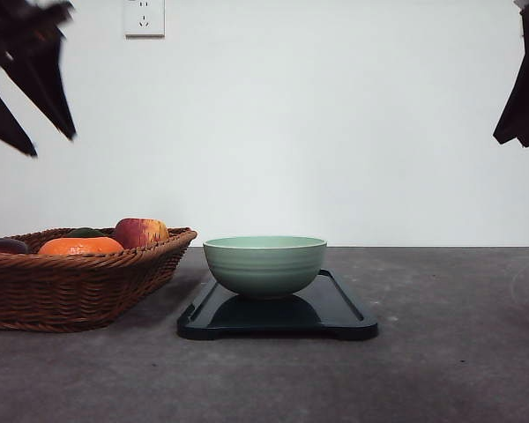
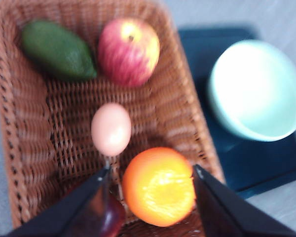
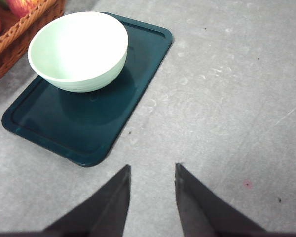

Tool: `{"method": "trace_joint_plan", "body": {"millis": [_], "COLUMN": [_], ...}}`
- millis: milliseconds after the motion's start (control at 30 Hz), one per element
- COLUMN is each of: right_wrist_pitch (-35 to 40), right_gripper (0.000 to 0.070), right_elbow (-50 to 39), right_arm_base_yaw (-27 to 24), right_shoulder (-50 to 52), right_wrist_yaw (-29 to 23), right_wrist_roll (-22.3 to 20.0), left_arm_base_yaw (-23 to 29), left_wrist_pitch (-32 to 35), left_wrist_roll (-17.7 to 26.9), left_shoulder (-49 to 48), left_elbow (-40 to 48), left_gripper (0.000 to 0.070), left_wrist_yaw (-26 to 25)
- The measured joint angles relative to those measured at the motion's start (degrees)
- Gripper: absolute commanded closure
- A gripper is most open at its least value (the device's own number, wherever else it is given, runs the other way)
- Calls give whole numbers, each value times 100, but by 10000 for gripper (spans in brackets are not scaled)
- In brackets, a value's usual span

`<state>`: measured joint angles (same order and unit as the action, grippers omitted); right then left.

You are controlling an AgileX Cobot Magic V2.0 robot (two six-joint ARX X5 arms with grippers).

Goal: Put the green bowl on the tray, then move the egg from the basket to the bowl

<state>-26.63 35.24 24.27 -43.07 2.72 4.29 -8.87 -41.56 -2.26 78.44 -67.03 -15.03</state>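
Observation:
The green bowl (image 1: 264, 263) stands upright on the black tray (image 1: 339, 308), and nothing lies in it (image 3: 79, 49). Left of the tray sits the brown wicker basket (image 1: 70, 286). In the left wrist view a pale egg (image 2: 111, 128) lies on the floor of the basket (image 2: 29, 123), among the fruit. My left gripper (image 2: 151, 170) hangs open above the basket, its fingers on either side of an orange (image 2: 158, 186), with the egg just beyond the tips. My right gripper (image 3: 152, 169) is open over bare table beside the tray (image 3: 93, 128), holding nothing.
The basket also holds a green avocado (image 2: 59, 49), a red apple (image 2: 128, 52) and a dark purple fruit (image 2: 113, 217) close to the left finger. Grey table (image 3: 227, 89) stretches to the right of the tray. A white wall stands behind.

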Motion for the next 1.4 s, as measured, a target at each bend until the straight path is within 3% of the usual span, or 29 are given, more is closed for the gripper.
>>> {"method": "trace_joint_plan", "body": {"millis": [233,533,1400], "right_wrist_pitch": [6,8,28], "right_gripper": [524,524,524], "right_elbow": [-2,-2,-2], "right_arm_base_yaw": [0,0,0], "right_shoulder": [-2,-4,-4], "right_wrist_yaw": [0,0,-146], "right_wrist_roll": [0,0,0], "left_arm_base_yaw": [-201,-342,-338], "left_wrist_pitch": [-262,-20,340], "left_wrist_roll": [332,421,419], "left_shoulder": [1296,2174,2873], "left_elbow": [-906,-1079,-1081], "left_gripper": [308,307,307], "left_wrist_yaw": [421,792,893]}}
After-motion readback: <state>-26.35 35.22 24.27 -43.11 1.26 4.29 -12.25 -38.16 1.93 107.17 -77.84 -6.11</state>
